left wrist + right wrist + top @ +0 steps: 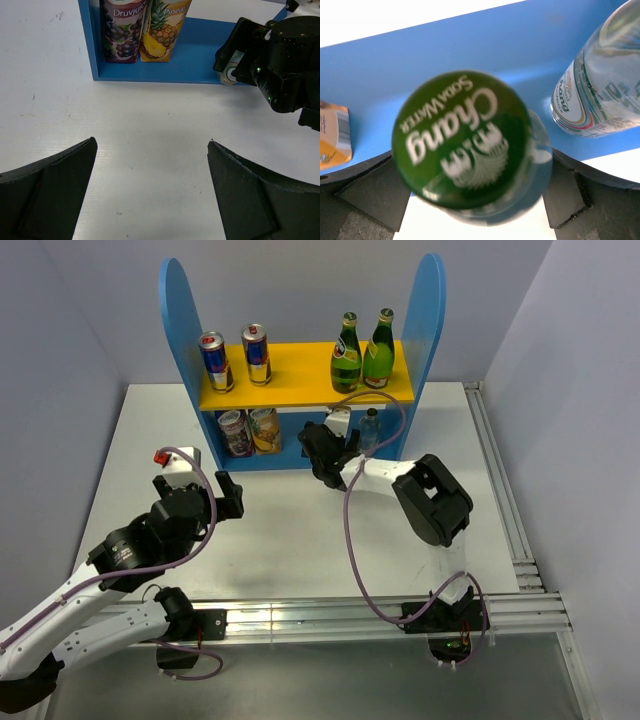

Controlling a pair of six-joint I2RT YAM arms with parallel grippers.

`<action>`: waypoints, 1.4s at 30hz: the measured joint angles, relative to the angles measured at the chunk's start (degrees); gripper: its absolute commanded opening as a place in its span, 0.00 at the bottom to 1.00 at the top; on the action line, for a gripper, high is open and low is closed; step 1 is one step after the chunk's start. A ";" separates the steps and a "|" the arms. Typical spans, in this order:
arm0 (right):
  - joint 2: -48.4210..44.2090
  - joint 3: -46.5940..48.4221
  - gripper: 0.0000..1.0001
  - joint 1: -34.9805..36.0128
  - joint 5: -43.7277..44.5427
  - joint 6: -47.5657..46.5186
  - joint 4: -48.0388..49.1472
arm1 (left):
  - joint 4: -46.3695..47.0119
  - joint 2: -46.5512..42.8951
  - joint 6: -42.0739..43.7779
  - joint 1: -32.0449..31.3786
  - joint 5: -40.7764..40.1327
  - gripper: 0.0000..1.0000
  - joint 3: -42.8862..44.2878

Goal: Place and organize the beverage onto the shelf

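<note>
The shelf (pixel 300 388) stands at the back, with blue side panels and a yellow upper board. Two cans (pixel 215 360) and two green bottles (pixel 346 355) stand on the board. Two juice cartons (pixel 250 430) stand at lower left, also in the left wrist view (pixel 122 30). A clear soda bottle (pixel 370 430) stands at lower right (pixel 600 85). My right gripper (pixel 330 455) (pixel 470 195) is open around another soda water bottle with a green cap (pixel 462 140) at the front edge of the blue base (pixel 470 45). My left gripper (pixel 228 495) (pixel 152 142) is open and empty above the table.
The right arm's elbow (pixel 435 500) is raised over the table in front of the shelf. Metal rails run along the near edge (pixel 330 615) and the right edge (pixel 500 490). Grey walls close in the back and sides.
</note>
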 measured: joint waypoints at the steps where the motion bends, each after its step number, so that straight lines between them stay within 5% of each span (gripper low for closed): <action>1: -0.46 -0.42 1.00 0.00 -0.28 -0.26 0.00 | 0.00 0.00 0.02 0.00 0.00 0.99 0.00; 12: -4.48 -4.85 1.00 3.32 2.34 -0.96 0.50 | 0.02 0.15 0.24 0.22 0.00 0.99 0.00; 21: -20.72 -14.47 1.00 15.10 7.67 2.64 -1.18 | 0.11 1.31 0.50 0.44 -0.94 0.99 0.00; 27: -35.89 -16.22 1.00 29.51 15.04 9.94 -14.71 | -0.09 1.88 0.00 0.59 -2.69 0.99 0.00; 34: -57.42 -7.28 1.00 51.39 29.38 22.51 -45.03 | -2.23 2.32 -0.79 0.76 -3.52 0.99 2.23; 42: -69.66 2.27 1.00 55.39 33.44 18.32 -57.68 | -7.91 6.08 -0.20 0.76 0.85 0.99 26.82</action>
